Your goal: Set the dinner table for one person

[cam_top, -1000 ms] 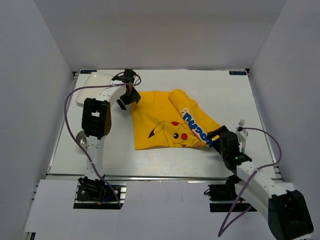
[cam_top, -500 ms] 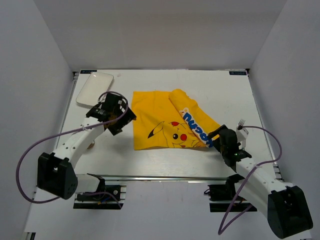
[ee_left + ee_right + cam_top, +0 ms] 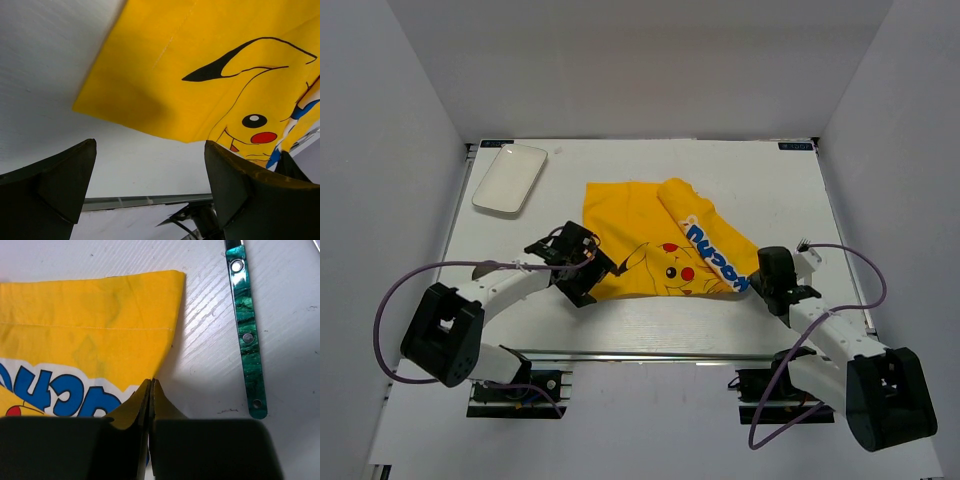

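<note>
On the white dinner table (image 3: 660, 318) lies a yellow cartoon-print cloth (image 3: 638, 232), its right part folded over. My left gripper (image 3: 588, 284) hangs open just off the cloth's near left corner; in the left wrist view the cloth (image 3: 165, 75) lies beyond the open gripper (image 3: 150, 145), with bare table between the fingers. My right gripper (image 3: 754, 282) is at the cloth's near right corner. In the right wrist view the right gripper (image 3: 151, 381) is shut, its tips meeting on the cloth's (image 3: 90, 325) edge.
A white oblong plate (image 3: 510, 178) sits at the far left of the table. A fork with a green handle (image 3: 245, 335) lies just right of the cloth, beside the right gripper (image 3: 803, 247). The metal rail (image 3: 140, 201) runs along the front edge. Grey-white panels wall the table.
My left arm swung from beside the plate down to the cloth's near left corner, still open. My right gripper went from open to shut at the cloth's right corner.
</note>
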You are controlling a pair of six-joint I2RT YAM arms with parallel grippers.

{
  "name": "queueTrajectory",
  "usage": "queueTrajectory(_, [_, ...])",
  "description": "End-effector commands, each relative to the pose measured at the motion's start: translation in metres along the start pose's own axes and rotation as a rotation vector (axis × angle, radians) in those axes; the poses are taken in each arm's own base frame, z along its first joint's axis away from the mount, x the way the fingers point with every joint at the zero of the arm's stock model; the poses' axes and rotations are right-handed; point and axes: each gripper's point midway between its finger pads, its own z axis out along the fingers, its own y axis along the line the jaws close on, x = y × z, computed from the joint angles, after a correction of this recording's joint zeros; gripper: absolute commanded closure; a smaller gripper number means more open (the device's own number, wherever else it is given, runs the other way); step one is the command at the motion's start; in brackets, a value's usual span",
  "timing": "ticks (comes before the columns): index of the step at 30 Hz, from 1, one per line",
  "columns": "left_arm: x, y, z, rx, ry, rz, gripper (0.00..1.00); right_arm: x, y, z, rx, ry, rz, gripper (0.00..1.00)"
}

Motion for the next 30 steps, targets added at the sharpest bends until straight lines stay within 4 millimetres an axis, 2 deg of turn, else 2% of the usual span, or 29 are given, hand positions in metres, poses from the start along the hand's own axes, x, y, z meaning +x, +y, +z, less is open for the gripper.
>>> queueTrajectory(1, [0.005, -0.017, -0.004, 0.038, -0.018, -0.078, 0.02, -0.018, 0.015, 0.003, -0.023, -0.052, 0.015, 1.00])
queueTrajectory(8, [0.025, 0.002, 0.008, -0.093, -0.005, -0.143, 0.02, -0.017, 0.020, 0.005, -0.048, -0.049, 0.025, 1.00])
queueTrajectory(10, [0.019, 0.013, 0.017, -0.153, -0.068, -0.144, 0.02, -0.018, 0.027, 0.004, -0.086, -0.051, 0.031, 1.00])
queueTrajectory(13, [0.007, 0.024, 0.023, -0.203, -0.145, -0.170, 0.08, -0.020, 0.034, -0.002, -0.128, -0.057, 0.029, 1.00])
queueTrajectory(16, [0.001, 0.030, 0.035, -0.209, -0.183, -0.192, 0.18, -0.024, 0.035, -0.009, -0.167, -0.071, 0.033, 1.00])
queueTrajectory(19, [-0.001, 0.038, 0.052, -0.261, -0.200, -0.205, 0.35, -0.023, 0.040, -0.016, -0.215, -0.065, 0.024, 1.00])
queueTrajectory(21, [-0.001, 0.042, 0.059, -0.281, -0.201, -0.213, 0.56, -0.023, 0.044, -0.021, -0.244, -0.058, 0.019, 1.00])
queueTrajectory(23, [0.000, 0.045, 0.066, -0.299, -0.196, -0.218, 0.64, -0.023, 0.047, -0.025, -0.261, -0.056, 0.009, 1.00])
queueTrajectory(24, [0.000, 0.045, 0.067, -0.302, -0.199, -0.216, 0.79, -0.025, 0.048, -0.026, -0.269, -0.060, 0.009, 1.00])
queueTrajectory(26, [-0.005, 0.046, 0.065, -0.314, -0.212, -0.219, 0.99, -0.023, 0.051, -0.028, -0.286, -0.050, -0.007, 1.00])
queueTrajectory(28, [-0.016, 0.043, 0.053, -0.335, -0.254, -0.218, 1.00, -0.024, 0.057, -0.032, -0.321, -0.050, -0.024, 1.00])
queueTrajectory(29, [-0.024, 0.033, 0.043, -0.312, -0.287, -0.195, 1.00, -0.024, 0.061, -0.035, -0.350, -0.043, -0.054, 1.00])
queueTrajectory(30, [-0.040, 0.014, 0.030, -0.285, -0.356, -0.162, 1.00, -0.031, 0.071, -0.042, -0.385, -0.058, -0.061, 1.00])
